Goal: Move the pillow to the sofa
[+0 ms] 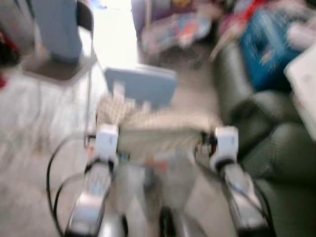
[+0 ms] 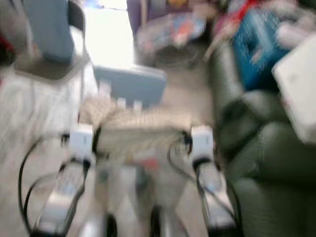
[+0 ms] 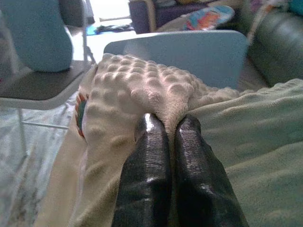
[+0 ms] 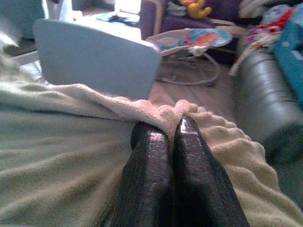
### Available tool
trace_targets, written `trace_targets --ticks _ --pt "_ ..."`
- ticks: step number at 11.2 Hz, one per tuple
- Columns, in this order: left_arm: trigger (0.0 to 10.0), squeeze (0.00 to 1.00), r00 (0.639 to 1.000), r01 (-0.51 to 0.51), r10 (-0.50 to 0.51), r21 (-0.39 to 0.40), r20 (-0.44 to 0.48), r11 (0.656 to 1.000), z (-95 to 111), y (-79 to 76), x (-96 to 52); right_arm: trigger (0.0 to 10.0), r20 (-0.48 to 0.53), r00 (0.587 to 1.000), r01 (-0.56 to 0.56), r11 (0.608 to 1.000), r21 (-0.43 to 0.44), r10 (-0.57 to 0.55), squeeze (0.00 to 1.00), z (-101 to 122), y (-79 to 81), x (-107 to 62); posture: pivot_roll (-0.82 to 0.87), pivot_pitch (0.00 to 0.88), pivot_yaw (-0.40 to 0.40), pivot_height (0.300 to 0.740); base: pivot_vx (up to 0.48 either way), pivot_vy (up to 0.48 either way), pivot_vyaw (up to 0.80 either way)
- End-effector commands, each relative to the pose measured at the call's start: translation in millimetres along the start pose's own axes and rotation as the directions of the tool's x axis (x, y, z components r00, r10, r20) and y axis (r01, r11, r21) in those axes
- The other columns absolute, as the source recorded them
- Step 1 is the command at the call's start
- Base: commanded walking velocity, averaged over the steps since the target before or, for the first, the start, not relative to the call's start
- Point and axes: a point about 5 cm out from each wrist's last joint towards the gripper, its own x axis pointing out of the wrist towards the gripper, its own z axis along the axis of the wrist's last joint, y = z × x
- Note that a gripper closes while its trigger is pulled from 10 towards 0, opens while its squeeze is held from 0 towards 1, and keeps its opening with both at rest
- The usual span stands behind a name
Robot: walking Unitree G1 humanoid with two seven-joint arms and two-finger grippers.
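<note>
A cream, bumpy-textured pillow (image 1: 158, 131) hangs between my two arms in the blurred eye views. My left gripper (image 3: 166, 124) is shut on a pinched fold of the pillow (image 3: 142, 90) at its left corner. My right gripper (image 4: 165, 126) is shut on the pillow (image 4: 71, 142) at its right edge. The dark green sofa (image 1: 266, 143) stands to my right, its rounded arm (image 4: 265, 90) close beside the right gripper.
A light blue panel (image 1: 143, 84) stands just beyond the pillow. A chair (image 1: 59, 64) with a blue cushion is at the left. A baby bouncer (image 4: 194, 40) and a blue bag (image 1: 269, 44) lie further back, and a white box (image 1: 303, 84) rests on the sofa.
</note>
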Motion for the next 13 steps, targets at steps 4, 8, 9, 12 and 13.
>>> trace_targets --ticks 4,8,9,12,13 --pt "10.0 0.0 1.0 -0.01 0.01 0.005 0.022 1.0 5.8 3.3 2.3 10.0 0.007 0.998 0.058 0.998 -0.009 -0.058 0.0 2.9 -12.3 1.8 -0.04 0.099 -0.041 0.74 -0.219 0.0 0.0" --pt "10.0 0.0 0.999 -0.005 0.005 -0.005 0.033 1.0 9.5 3.7 4.4 10.0 0.011 0.998 0.058 0.998 -0.014 -0.058 0.0 5.5 -13.2 5.7 -0.04 0.108 -0.04 0.74 0.0 0.0 0.0" --pt "10.0 0.0 1.0 0.004 -0.004 -0.013 0.029 1.0 9.1 2.8 4.2 10.0 0.009 0.998 0.058 0.998 -0.019 -0.058 0.0 5.6 -13.9 6.3 -0.04 0.112 -0.04 0.74 0.0 0.0 0.0" --pt "10.0 0.0 0.999 0.038 -0.037 -0.029 0.021 0.999 8.0 -0.3 4.6 10.0 -0.005 0.998 0.062 0.998 -0.018 -0.062 0.0 3.4 -14.2 6.8 -0.05 0.116 -0.04 0.74 0.0 0.451 0.0" --pt "10.0 0.0 0.999 0.041 -0.04 -0.029 0.021 0.999 7.9 -0.9 4.5 10.0 -0.012 0.998 0.062 0.998 -0.021 -0.062 0.0 2.4 -14.0 6.9 -0.05 0.117 -0.039 0.74 0.0 0.48 0.0"
